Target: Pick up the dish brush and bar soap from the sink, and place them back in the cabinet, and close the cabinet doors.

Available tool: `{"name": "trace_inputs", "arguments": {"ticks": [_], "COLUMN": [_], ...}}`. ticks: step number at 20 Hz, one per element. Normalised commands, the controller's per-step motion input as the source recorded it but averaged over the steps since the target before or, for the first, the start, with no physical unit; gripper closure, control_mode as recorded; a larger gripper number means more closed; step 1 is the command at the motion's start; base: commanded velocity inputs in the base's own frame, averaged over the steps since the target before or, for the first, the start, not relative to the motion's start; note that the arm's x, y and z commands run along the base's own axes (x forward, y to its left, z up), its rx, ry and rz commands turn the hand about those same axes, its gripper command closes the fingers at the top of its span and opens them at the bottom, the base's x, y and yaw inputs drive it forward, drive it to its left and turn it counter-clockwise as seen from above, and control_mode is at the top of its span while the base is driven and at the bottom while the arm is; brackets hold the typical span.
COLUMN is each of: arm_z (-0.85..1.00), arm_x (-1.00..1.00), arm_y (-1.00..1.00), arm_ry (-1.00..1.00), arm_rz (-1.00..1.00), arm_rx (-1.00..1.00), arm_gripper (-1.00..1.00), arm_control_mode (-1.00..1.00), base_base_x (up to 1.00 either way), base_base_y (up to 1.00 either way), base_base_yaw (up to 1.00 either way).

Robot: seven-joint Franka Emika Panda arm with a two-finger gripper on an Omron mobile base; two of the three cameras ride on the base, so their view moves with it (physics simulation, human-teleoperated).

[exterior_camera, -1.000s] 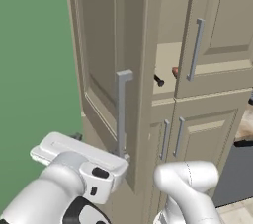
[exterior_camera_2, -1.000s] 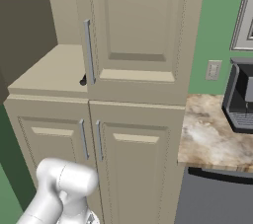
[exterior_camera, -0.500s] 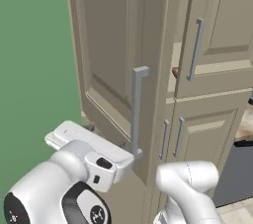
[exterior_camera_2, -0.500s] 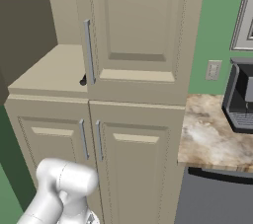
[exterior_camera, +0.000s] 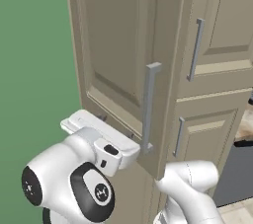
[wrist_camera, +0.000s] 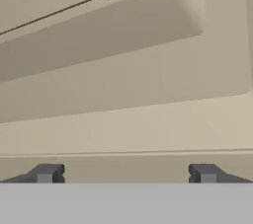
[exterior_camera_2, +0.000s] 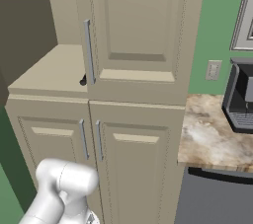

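Our gripper [wrist_camera: 126, 173] is spread wide and empty, pressed close against the left door [exterior_camera: 116, 65], which stands partly swung. Beyond it, the dish brush [exterior_camera_2: 84, 80] lies on the cabinet [exterior_camera_2: 49, 70] shelf; closing the doors remains, we judge.

No readable text, labels, brands or numbers anywhere I can see. Nothing printed on the cabinet doors [exterior_camera: 118, 65], nothing on their bar handles [exterior_camera: 149, 104], nothing on the counter top [exterior_camera_2: 212, 129]. My view along the fingers is blank beige door panel, no markings. Two round emblems on my own arm joint [exterior_camera: 100, 193] in the left base view: small white symbols on black, not legible as letters. The wall outlet [exterior_camera_2: 213, 70] beside the cabinet carries no legible marking either.
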Motion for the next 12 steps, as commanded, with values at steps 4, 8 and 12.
{"name": "trace_inputs", "arguments": {"ticks": [4, 8, 12], "arm_z": [-0.03, -0.05, -0.06], "arm_x": [0.36, 0.40, 0.41], "arm_y": [-0.27, -0.25, -0.23], "arm_ry": [-0.02, -0.01, -0.01], "arm_rz": [-0.01, 0.00, 0.00], "arm_rx": [0.00, 0.00, 0.00], "arm_gripper": [-1.00, -1.00, -1.00], "arm_control_mode": [-1.00, -1.00, -1.00], "base_base_x": [0.00, 0.00, 0.00], "base_base_y": [0.00, 0.00, 0.00], "base_base_yaw": [0.00, 0.00, 0.00]}}
